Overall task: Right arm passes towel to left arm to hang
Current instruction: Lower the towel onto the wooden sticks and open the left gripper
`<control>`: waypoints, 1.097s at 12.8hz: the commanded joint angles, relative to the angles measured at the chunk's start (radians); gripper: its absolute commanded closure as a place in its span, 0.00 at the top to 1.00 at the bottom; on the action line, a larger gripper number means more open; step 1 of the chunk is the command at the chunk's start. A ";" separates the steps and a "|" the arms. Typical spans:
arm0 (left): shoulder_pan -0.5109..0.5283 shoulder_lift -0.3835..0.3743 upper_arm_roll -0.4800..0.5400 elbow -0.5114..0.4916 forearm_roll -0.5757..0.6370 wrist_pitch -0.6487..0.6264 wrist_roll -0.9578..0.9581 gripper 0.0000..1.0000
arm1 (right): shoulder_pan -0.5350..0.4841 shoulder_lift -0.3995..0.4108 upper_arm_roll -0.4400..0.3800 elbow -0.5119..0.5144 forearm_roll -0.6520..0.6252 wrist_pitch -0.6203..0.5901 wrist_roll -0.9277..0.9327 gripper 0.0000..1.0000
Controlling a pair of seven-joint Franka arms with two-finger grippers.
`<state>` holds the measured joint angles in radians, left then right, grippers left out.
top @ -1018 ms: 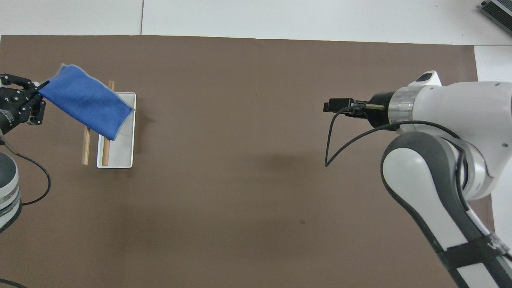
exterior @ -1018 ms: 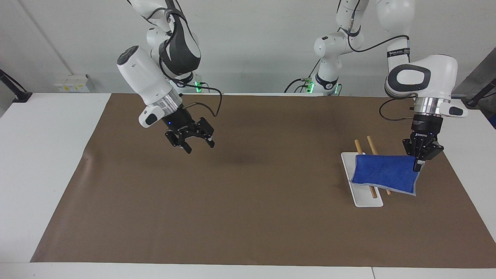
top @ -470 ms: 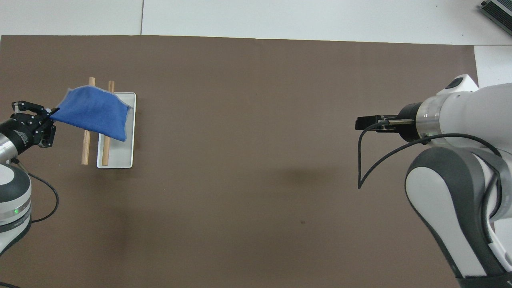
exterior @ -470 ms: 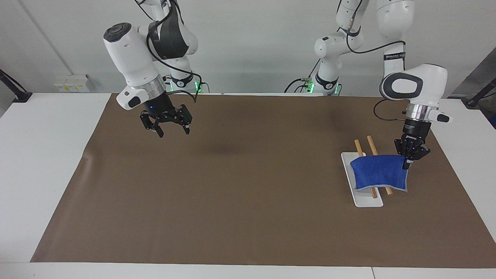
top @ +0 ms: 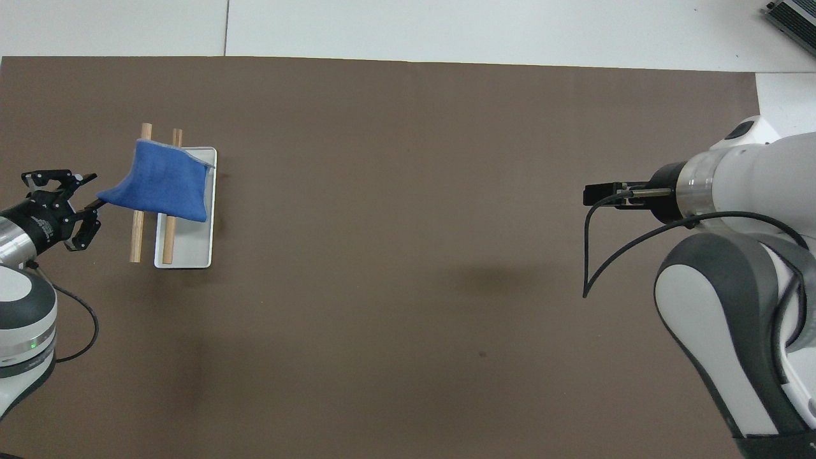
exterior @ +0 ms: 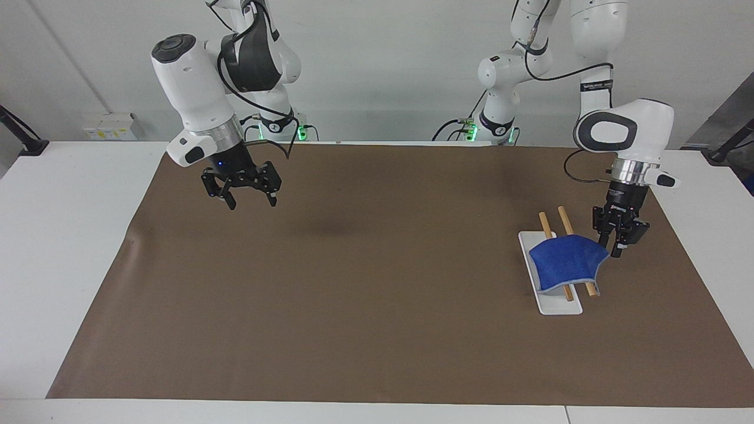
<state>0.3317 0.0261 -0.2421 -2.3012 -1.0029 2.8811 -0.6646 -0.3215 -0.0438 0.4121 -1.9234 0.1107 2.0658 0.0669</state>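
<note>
The blue towel (exterior: 565, 262) is draped over two wooden rods (exterior: 545, 224) that rest on a white tray (exterior: 559, 306) toward the left arm's end of the table. One corner of it is pulled out to a point. My left gripper (exterior: 615, 247) is opening at that corner, low beside the rods. In the overhead view the towel (top: 162, 188) stretches from the rods to the left gripper (top: 92, 203). My right gripper (exterior: 252, 203), with a green light on its mount, is open and empty above the mat toward the right arm's end; it also shows in the overhead view (top: 590, 193).
A brown mat (exterior: 377, 306) covers most of the white table (exterior: 70, 247). The tray (top: 185, 255) and rods (top: 135, 242) are the only things standing on it. A black cable (top: 590, 255) hangs from the right wrist.
My left gripper has come down and toward the robots, laying the towel over the rods. My right arm has drawn back toward its own end and turned upright.
</note>
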 commanded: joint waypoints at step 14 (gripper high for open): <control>0.140 0.031 -0.011 0.609 0.669 -0.937 0.014 0.78 | 0.335 0.007 -0.442 0.293 -0.080 -0.341 0.004 1.00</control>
<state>0.5267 0.0375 -0.2515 -1.8144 -0.4451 2.0725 -0.6510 -0.0405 -0.0462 0.0247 -1.6692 0.0532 1.7648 0.0666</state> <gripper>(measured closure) 0.225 0.000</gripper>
